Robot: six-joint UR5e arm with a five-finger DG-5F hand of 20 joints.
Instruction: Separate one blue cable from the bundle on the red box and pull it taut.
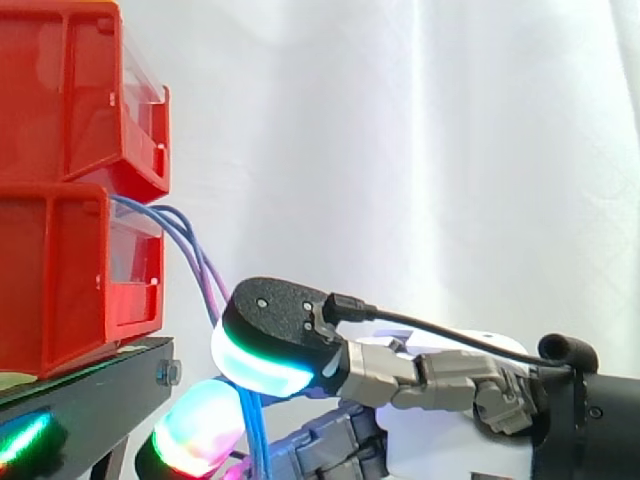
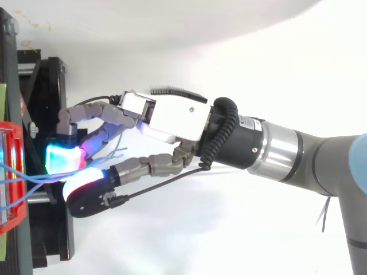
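Thin blue cables (image 1: 200,262), several slim strands bunched together, some tinted violet, come out between the stacked red plastic bins (image 1: 60,270) at 9 o'clock in the side view. They arc down toward 5 o'clock, slack, and pass between the hand's glowing pads (image 1: 262,372) before dropping straight to 6 o'clock beside the black metal stand (image 1: 90,395). Top view: hand (image 2: 172,117) reaches in from 3 o'clock, bundle at 9 o'clock from the palm, strand axis running 9-to-3, roughly in line with the fingers. Loose ends trail toward the palm. Fingers curled, thumb pad and finger pad closed against each other with cable caught between; can't tell if one strand or several are in the pinch. Judgement: pull direction is toward 3 o'clock, away from the bins, and the sag has to come out first; extra strands may drag along.
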